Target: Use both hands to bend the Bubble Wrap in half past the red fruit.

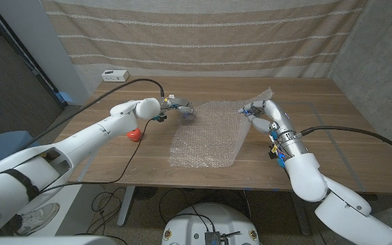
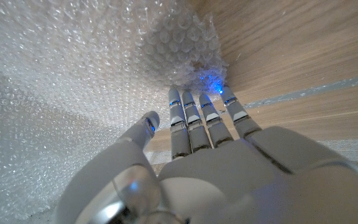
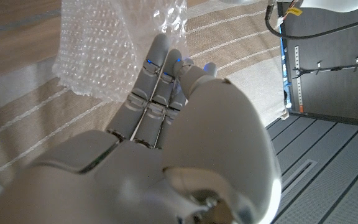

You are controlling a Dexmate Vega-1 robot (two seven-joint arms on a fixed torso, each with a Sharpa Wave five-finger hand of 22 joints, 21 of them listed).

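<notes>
So the bubble wrap point(image 1: 206, 133) lies spread mid-table, w/ only the right far corner taken up off the wood. Right hand point(image 1: 258, 112) is at its 2 o'clock corner, and in the right wrist view the fingers point(image 3: 151, 81) are closed w/ a bit of the wrap point(image 3: 98, 50) pinched and hanging from them, so that side's got a proper grip. Left hand point(image 1: 172, 106) is at the 10 o'clock corner; left wrist view shows the fingertips point(image 2: 194, 102) pushed up under a bunched lump of wrap point(image 2: 182, 43), thumb off to the side. Can't tell if it's actually pinching or just resting against it, tbh.

Makes sense to hold both far corners: the left stays low while the right brings its side up, so the sheet folds straight instead of twisting.

Red fruit point(image 1: 135, 134) sits just off the sheet at 9 o'clock, under the left arm point(image 1: 87, 139). Prob the marker for how far the fold needs to travel, toward 9 o'clock. Fold not made yet imo, most of the sheet's flat.
</notes>
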